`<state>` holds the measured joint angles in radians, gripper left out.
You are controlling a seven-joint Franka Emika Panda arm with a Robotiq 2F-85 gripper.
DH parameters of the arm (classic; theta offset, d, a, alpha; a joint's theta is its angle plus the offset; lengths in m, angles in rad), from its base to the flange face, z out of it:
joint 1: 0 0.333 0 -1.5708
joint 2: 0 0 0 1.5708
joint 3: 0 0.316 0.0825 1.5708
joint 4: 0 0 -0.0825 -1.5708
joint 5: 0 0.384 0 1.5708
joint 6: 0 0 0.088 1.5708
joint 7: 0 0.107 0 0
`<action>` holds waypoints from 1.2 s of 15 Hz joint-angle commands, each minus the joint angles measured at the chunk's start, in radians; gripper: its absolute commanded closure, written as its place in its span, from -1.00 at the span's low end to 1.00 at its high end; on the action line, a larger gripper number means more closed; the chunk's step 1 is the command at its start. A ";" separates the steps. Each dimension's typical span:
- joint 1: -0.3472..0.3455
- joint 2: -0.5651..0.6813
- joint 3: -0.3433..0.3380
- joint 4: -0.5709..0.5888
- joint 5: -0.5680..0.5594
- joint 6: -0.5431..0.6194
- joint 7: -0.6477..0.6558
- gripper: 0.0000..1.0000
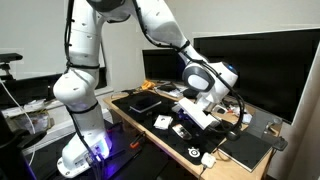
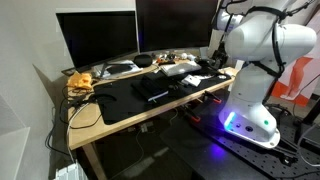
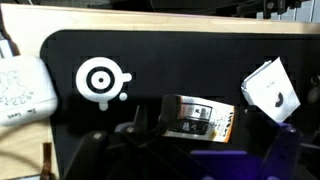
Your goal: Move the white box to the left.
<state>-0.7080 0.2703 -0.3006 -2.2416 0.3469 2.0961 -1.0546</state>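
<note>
1. Where the wrist view begins at its left edge, a rounded white plastic gadget with small dark marks [image 3: 22, 88] lies at the border of a black desk mat [image 3: 150, 55]. It is not the thing to be moved.
2. Just to its right, a white ringed circular logo [image 3: 100, 80] is printed on the mat.
3. Near the middle, a small dark card-like object with an orange stripe [image 3: 195, 118] lies flat on the mat. What it is cannot be told.
4. Below it, at the bottom edge, the robot's dark two-fingered gripper [image 3: 190, 165] shows only dimly. Its jaws appear spread wide with nothing between them, so it seems to hold nothing.
5. Toward the right, the small flat squarish white box with a grey mark on top [image 3: 270, 90] rests on the mat, turned at an angle and apart from the gripper. Lying flat and free, it looks easy to pinch by its edges or to slide along the mat.
6. In an exterior view, the white robot arm [image 1: 85, 90] stands at the end of the wooden desk [image 1: 120, 112] and bends over it. It holds the gripper low above the mat, probably to work close to the box. Dark monitors [image 1: 260, 60] stand behind.
</note>
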 commanded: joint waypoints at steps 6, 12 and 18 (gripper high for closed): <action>0.120 -0.299 -0.035 -0.241 -0.135 0.087 0.041 -1.00; 0.234 -0.539 -0.042 -0.436 -0.241 0.207 0.230 -1.00; 0.305 -0.739 0.022 -0.587 -0.432 0.287 0.542 -1.00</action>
<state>-0.4256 -0.3419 -0.3067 -2.7363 -0.0080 2.3452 -0.6492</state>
